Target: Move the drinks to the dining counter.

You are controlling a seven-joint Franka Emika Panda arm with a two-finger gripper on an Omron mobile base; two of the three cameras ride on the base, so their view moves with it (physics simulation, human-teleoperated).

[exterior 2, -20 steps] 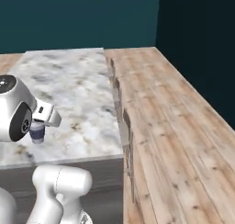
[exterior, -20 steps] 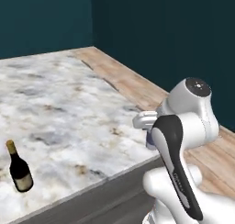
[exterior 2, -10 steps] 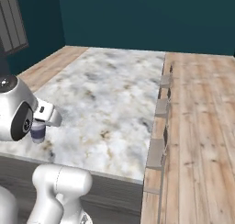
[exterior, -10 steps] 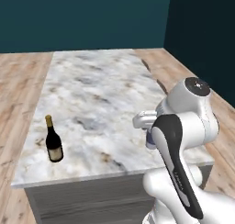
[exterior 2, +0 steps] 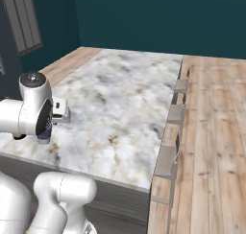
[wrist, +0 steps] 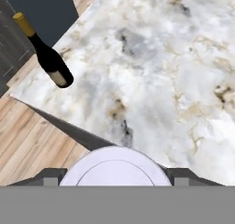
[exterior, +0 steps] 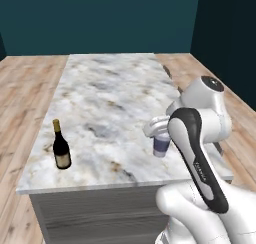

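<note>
My pincer (wrist: 114,179) pinches the short white-and-purple lidded cup (exterior: 161,144) above the marbled white-and-tan table (exterior: 112,103); the tall dark wine bottle (exterior: 61,146) stands upright near the table's corner.

One wine bottle (exterior: 61,149), dark with a gold neck. One lidded cup (exterior: 161,145), white and purple. One marbled worktop (exterior: 112,103). Three stools (exterior 2: 168,158) along one side of it, seen from the right base.

We see dark teal walls (exterior: 100,18), light wood plank floor (exterior 2: 216,132), grey stools (exterior 2: 166,162) along one side.
</note>
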